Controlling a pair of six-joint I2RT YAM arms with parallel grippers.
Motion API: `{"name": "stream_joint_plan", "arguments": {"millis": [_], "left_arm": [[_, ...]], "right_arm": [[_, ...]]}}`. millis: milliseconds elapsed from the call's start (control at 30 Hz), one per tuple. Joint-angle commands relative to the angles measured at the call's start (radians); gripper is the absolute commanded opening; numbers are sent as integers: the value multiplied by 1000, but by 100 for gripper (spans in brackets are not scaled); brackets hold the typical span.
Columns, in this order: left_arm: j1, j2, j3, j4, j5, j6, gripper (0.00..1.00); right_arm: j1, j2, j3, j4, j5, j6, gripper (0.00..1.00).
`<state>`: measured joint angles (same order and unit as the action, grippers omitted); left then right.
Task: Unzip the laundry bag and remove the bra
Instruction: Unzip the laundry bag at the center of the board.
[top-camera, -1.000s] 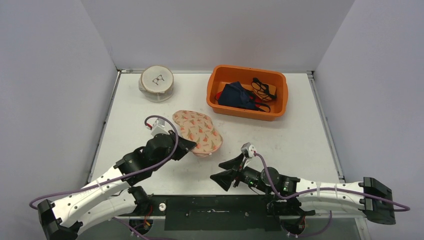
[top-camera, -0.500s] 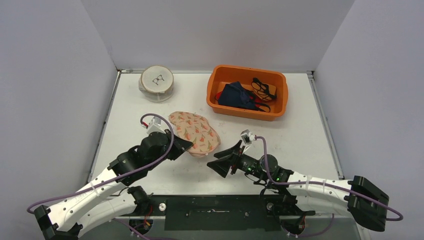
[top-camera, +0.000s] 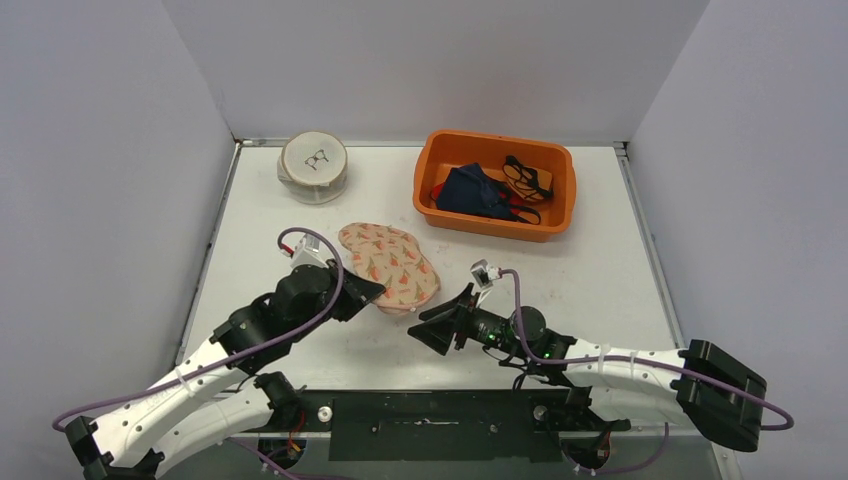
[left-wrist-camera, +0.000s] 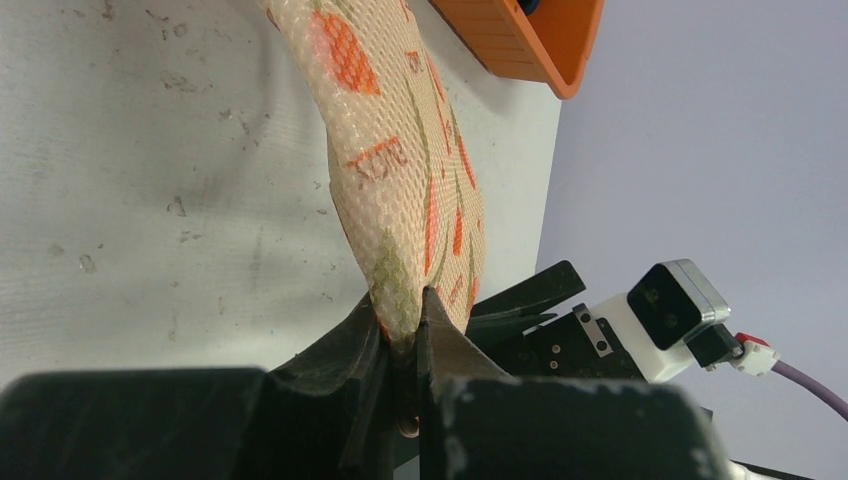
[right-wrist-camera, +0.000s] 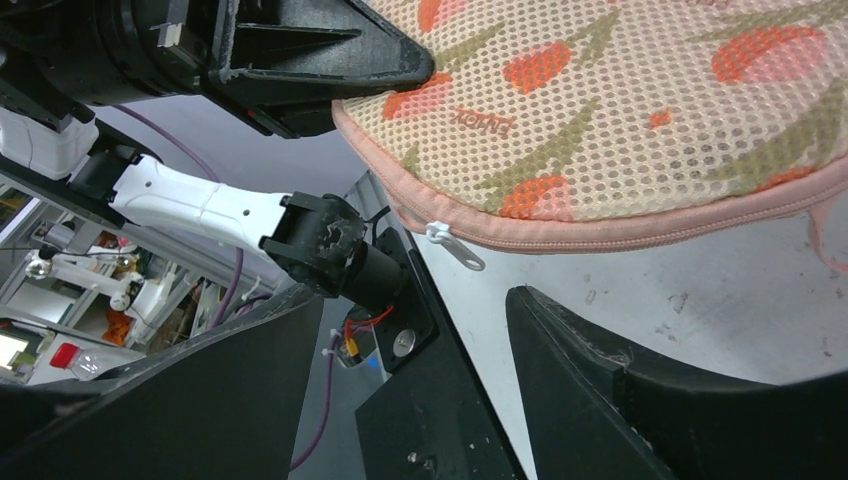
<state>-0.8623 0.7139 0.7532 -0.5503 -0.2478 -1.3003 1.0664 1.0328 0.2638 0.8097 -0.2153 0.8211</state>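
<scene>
1. The laundry bag (top-camera: 392, 262) sits zipped at the centre of the top frame held up off the tabletop (top-camera: 600, 280); the bra is presumably inside, unseen.
2. Its zipper pull (right-wrist-camera: 455, 250) dangles mid-frame in the right wrist view, just above the right pincer (right-wrist-camera: 410, 300), which is spread and empty.
3. The left pincer (left-wrist-camera: 400, 335) is clenched on the bag's near edge.
4. Risk: the small pull may slip from the fingers, or a hard tug may drag the mesh out of the left grip.

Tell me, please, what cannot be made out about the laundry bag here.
- Bra: unseen in every view; mesh of the laundry bag hides its contents.
- Zipper pull: too small in the top view.
- Bag's far end: cut off at the left wrist view's top edge.
</scene>
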Motion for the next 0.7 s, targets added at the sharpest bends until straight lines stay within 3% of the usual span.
{"name": "stream_joint_plan", "arguments": {"millis": [0, 667], "left_arm": [[6, -28, 48, 53, 10, 3, 0], [5, -63, 28, 52, 18, -13, 0]], "right_arm": [[-6, 42, 46, 122, 18, 9, 68], [-10, 133, 76, 274, 17, 45, 55]]}}
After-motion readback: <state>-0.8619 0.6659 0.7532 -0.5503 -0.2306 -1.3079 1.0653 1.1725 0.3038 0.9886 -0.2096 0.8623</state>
